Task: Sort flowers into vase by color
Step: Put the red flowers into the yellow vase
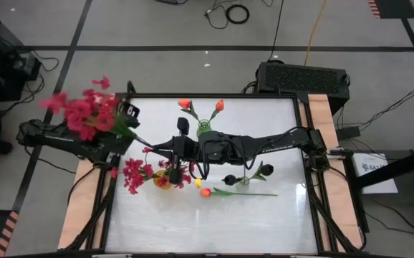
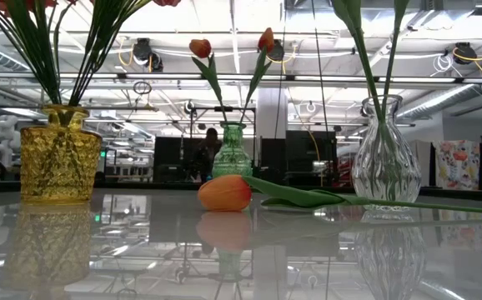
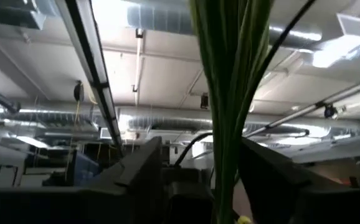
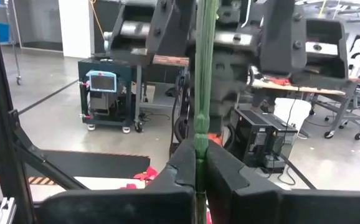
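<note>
Meeting over the left side of the pale glossy surface [image 1: 264,215], the two dark arms reach in from 9 and 3 o'clock. The right gripper [image 4: 200,168] is clamped narrow on a bundle of green stems [image 4: 203,93] that runs straight up between its fingers. The left gripper [image 3: 217,180] stands wide, with the same kind of green stems [image 3: 230,93] rising through the gap between its fingers [image 3: 136,174], not pinched. From above, both grippers sit left of centre, just at 12 o'clock of the amber-yellow cut-glass vase [image 2: 56,158], which holds crimson-pink clustered sprays [image 1: 135,174]. A second bunch of crimson-pink sprays [image 1: 85,111] shows over the left arm at about 10 o'clock. The small green glass vase [image 2: 232,154] at 12 o'clock holds two orange-red tulip buds [image 2: 200,47]. The clear glass vase [image 2: 384,158], at 4 o'clock of the grippers, holds black rose-like blooms [image 1: 230,179]. One orange-red tulip [image 2: 225,193] lies flat on the surface between the yellow and clear vases, its stem pointing toward 3 o'clock.
</note>
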